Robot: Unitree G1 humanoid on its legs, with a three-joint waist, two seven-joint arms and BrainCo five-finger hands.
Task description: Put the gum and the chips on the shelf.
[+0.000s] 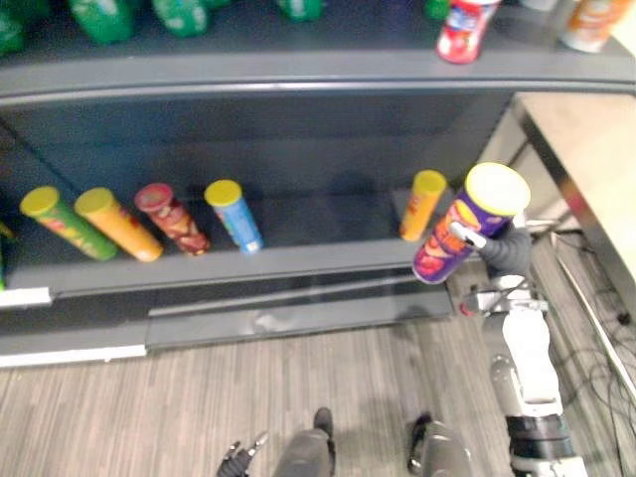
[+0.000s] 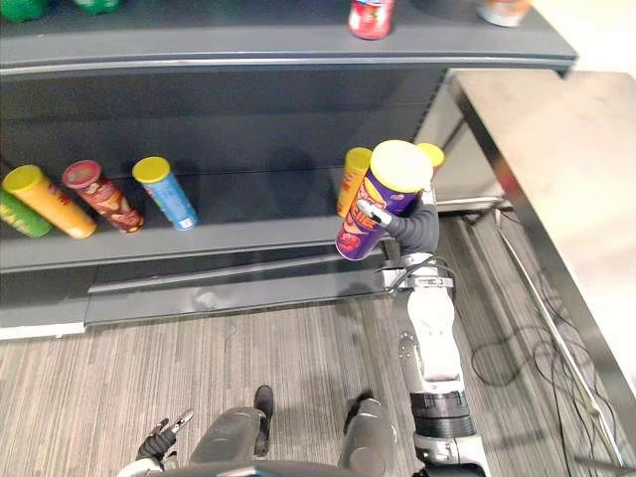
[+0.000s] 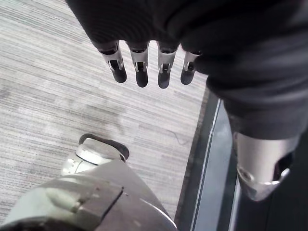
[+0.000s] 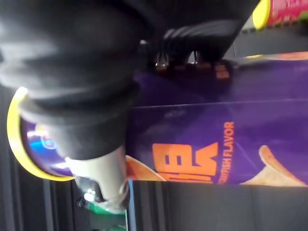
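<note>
currently the right hand (image 1: 505, 250) is raised in front of the right end of the lower shelf (image 1: 318, 256), its fingers clamped round a purple chips can (image 1: 467, 231) with a yellow lid. the can is held in the air, tilted, with the lid end up and toward the robot and the base down toward the shelf's front edge; whether the base touches that edge cannot be told. just beside it on the lower shelf sits an orange can (image 1: 422, 204) with a yellow lid. further along the same shelf, toward the robot's left, four more cans sit in a row, close together: a blue can (image 1: 235, 214), a red can (image 1: 171, 219), another orange can (image 1: 117, 225) and a green can (image 1: 66, 224). on the upper shelf (image 1: 298, 72) a red can (image 1: 465, 28) sits above the held one, with green bottles (image 1: 104, 18) well off to the left. a pale counter (image 2: 566, 149) runs beside the shelving on the robot's right. the left hand (image 1: 238, 460) hangs low over the grey wood-pattern floor (image 1: 199, 393), well apart from the shelves; its fingers (image 3: 140, 73) are straight, a little apart, and hold nothing.
</note>
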